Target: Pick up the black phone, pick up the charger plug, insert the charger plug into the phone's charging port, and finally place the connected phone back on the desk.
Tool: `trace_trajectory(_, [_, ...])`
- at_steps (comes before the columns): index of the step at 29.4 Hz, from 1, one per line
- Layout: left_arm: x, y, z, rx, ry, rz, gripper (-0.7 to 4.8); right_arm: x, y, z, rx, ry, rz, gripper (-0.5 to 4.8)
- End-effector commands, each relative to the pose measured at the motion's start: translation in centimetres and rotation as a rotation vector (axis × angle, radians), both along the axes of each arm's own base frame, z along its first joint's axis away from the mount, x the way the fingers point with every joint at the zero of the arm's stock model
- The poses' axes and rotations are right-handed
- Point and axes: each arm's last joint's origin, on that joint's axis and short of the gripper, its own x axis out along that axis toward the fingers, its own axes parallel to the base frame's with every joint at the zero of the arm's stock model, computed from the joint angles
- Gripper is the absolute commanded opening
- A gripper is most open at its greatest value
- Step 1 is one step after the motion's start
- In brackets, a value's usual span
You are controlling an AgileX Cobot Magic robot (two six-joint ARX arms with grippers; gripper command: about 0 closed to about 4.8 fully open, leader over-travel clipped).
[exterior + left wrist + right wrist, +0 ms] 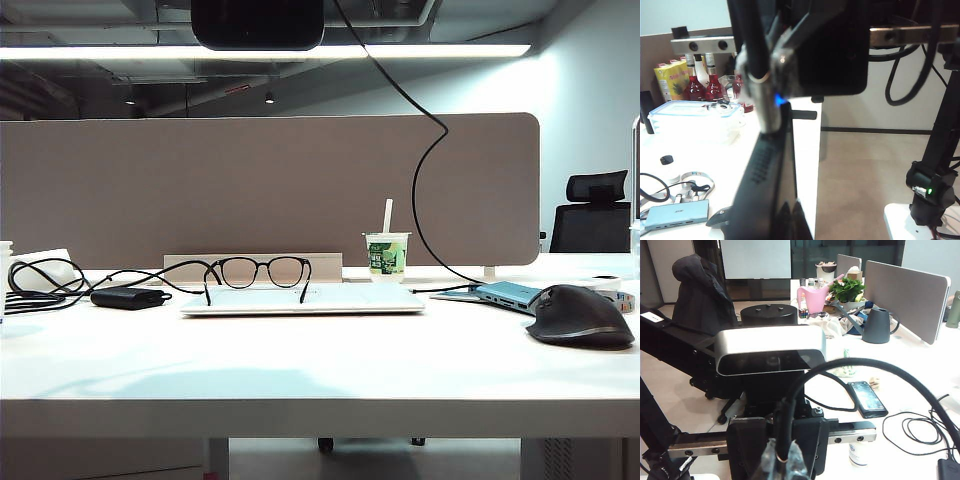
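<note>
In the left wrist view the black phone stands edge-on, with my left gripper shut on its near end. At the phone's far end the charger plug, a silver tip beside a small blue glow, meets the phone; the joint is blurred. My right gripper is shut on the black cable just behind the plug. In the right wrist view its clear-wrapped fingers pinch that cable, and the plug is hidden. Neither gripper shows in the exterior view, where the thin cable hangs down to the desk.
On the desk lie glasses on a closed laptop, a paper cup, a grey mouse, a blue hub and a power brick with cords. The other arm's camera mount stands close in front of each gripper.
</note>
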Motion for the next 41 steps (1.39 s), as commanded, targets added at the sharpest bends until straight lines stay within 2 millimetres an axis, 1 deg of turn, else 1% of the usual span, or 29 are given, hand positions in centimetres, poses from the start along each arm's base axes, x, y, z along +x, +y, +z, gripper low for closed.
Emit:
trace_trajectory(1, [-0.1,0.1,0.8,-0.025,-0.054,0.014,-0.06,-0.1,-0.1,0.1,-0.001,-0.007,0.007,-0.06])
trace_trajectory(10, [-0.2,0.1,0.9,-0.032,-0.071,0.014,-0.06,0.0,-0.3,-0.3,-0.032,0.013,-0.002,-0.06])
trace_trajectory(18, [-0.2,0.1,1.0,-0.034,-0.076,0.014,-0.06,0.0,-0.4,0.1,-0.020,0.001,-0.031,-0.04])
trace_trajectory(19, [-0.2,0.1,1.0,-0.033,-0.076,0.014,-0.06,0.0,-0.4,0.2,-0.015,-0.006,-0.029,0.15])
trace_trajectory(20, [-0.2,0.1,1.0,-0.033,-0.075,0.014,-0.06,-0.1,-0.4,0.3,-0.008,-0.016,-0.030,0.46])
trace_trajectory(22, [-0.1,0.1,0.9,-0.031,-0.070,0.014,-0.06,-0.3,-0.6,0.8,0.009,-0.042,-0.035,1.21])
trace_trajectory(24, [-0.1,0.1,0.8,-0.028,-0.062,0.013,-0.06,-0.6,-0.9,1.2,0.025,-0.066,-0.057,1.44])
trace_trajectory(29, [-0.1,0.1,0.7,-0.020,-0.048,0.018,-0.06,-1.5,-1.9,2.4,0.054,-0.108,-0.092,1.50])
trace_trajectory(32, [0.0,0.1,0.6,-0.019,-0.039,0.057,-0.06,-1.9,-2.8,2.8,0.053,-0.109,-0.116,1.50])
trace_trajectory(36, [0.2,0.1,0.5,-0.019,-0.026,0.103,-0.06,-2.1,-3.6,2.6,0.015,-0.055,-0.153,1.49])
trace_trajectory(41, [0.2,0.1,0.4,-0.014,-0.017,0.100,-0.06,-2.0,-3.7,2.2,-0.009,-0.022,-0.176,1.49])
